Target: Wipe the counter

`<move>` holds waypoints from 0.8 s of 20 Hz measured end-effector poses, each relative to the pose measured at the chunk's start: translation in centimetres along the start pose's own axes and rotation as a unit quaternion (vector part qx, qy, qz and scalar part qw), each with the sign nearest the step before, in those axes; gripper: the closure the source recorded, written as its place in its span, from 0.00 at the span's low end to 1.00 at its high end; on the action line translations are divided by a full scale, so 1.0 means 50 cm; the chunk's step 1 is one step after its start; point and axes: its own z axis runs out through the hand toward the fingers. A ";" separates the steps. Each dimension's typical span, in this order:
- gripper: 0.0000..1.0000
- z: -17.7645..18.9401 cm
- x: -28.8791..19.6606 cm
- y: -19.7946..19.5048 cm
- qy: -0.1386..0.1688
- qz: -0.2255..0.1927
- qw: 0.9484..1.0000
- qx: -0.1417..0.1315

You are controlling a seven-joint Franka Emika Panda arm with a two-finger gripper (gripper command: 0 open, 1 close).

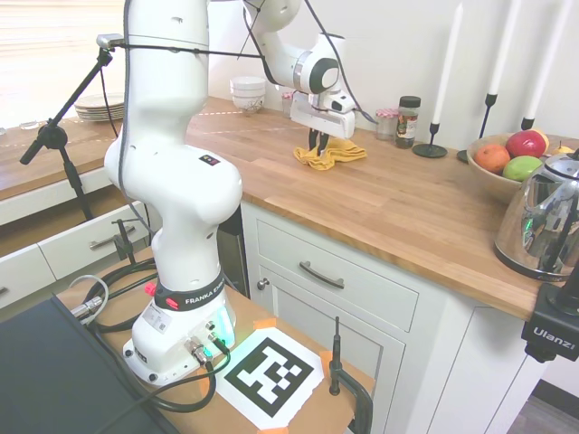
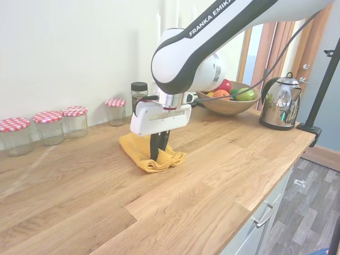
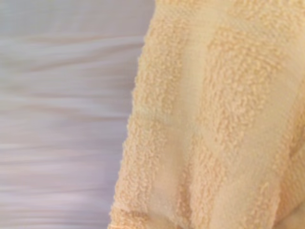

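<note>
Second exterior view: gripper points straight down onto a yellow cloth lying bunched on the counter.
Gripper state: fingers look pinched together on a fold of the cloth, so clenched on it, tips down at the wood.
Why held so: vertical pose pinches a fold of the cloth just above the worktop; my read is that this is a wiping grip, good for dragging, not lifting.
Cloth lie: crumpled heap, spreads to both sides of the fingers, more of it toward the wall.
Counter vs gripper: worktop is directly beneath the gripper and runs long both ways; cloth sits between tool and wood.
Counter location: butcher-block top over white cabinets, arm reaching across it from the base side.
Wrist view: towel weave fills most of it, blurred pale surface beside it.
Neighbours: red-checked-lid jars along the wall, spice jar behind, fruit bowl and kettle well apart.
Free path: open wood toward the front edge looks like the easiest sweep.
</note>
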 end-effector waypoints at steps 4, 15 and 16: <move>1.00 -0.018 0.088 0.098 -0.002 0.021 1.000 0.006; 1.00 -0.052 0.224 0.316 -0.010 0.061 0.998 0.029; 1.00 -0.054 0.232 0.332 -0.010 0.063 0.997 0.030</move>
